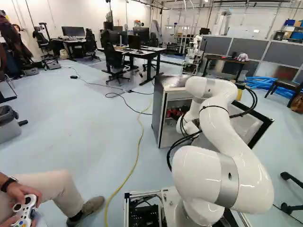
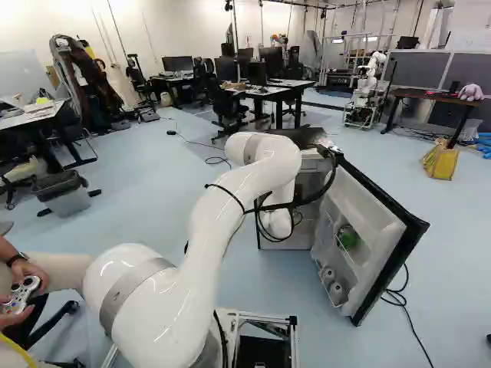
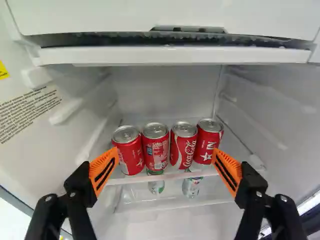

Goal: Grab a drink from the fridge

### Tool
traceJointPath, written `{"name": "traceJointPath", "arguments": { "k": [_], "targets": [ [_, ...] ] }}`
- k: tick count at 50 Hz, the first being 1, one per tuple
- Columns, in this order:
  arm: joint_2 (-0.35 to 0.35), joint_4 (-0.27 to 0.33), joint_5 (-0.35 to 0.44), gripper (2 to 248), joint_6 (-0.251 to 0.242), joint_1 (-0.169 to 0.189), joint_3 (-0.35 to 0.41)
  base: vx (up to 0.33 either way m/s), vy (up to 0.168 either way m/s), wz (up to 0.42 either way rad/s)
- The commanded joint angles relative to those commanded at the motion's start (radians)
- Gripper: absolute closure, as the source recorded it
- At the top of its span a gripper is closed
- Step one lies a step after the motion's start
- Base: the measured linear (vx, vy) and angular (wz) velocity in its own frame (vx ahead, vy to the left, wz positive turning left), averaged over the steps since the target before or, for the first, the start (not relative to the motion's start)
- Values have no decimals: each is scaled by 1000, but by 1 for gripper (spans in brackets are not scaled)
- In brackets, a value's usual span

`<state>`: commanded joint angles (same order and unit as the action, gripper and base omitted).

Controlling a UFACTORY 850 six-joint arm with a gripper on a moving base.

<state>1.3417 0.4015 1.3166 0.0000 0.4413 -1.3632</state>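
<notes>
- Inside the open fridge (image 1: pixel 159 113), on its upper shelf (image 3: pixel 172 174), four red cans (image 3: pixel 155 145) stand upright side by side, their silvery tops showing.
- Ahead of these cans, the pincer (image 3: pixel 165 151) has its two fingers spread wide apart, with nothing clamped between their orange pads (image 3: pixel 96 170); the row lies across the gap, an outermost can close to each pad. Whether either pad touches a can, I cannot tell.
- Just under that shelf, two pale containers (image 3: pixel 191 186) show lower down, partly hidden by the shelf and the cans.
- Above the cans runs a white compartment (image 3: pixel 175 55) with a dark, frosted slot.
- From its base in the near part of the scene, the white arm (image 1: pixel 229 125) reaches forward and bends down into the fridge.
- To the right, the fridge door (image 2: pixel 370 222) stands swung open, with a green item (image 2: pixel 347 238) in one of its racks and pale, rounded items lower down.
- Left of the fridge, a yellow cable (image 1: pixel 138 151) snakes over the floor (image 1: pixel 85 127).
- Far beyond the fridge, a bench (image 1: pixel 152 53) carries monitors, with office chairs beside it; another robot (image 1: pixel 191 57) stands farther right.
- At the far right, a yellow bag (image 2: pixel 439 162) rests on the floor.
</notes>
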Motion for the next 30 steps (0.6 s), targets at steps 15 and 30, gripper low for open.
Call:
{"name": "traceJointPath", "arguments": {
  "k": [15,30],
  "targets": [
    [0,0,-31,3,0,0,0,0,0,0],
    [0,0,-34,28,0,0,0,0,0,0]
  ]
}}
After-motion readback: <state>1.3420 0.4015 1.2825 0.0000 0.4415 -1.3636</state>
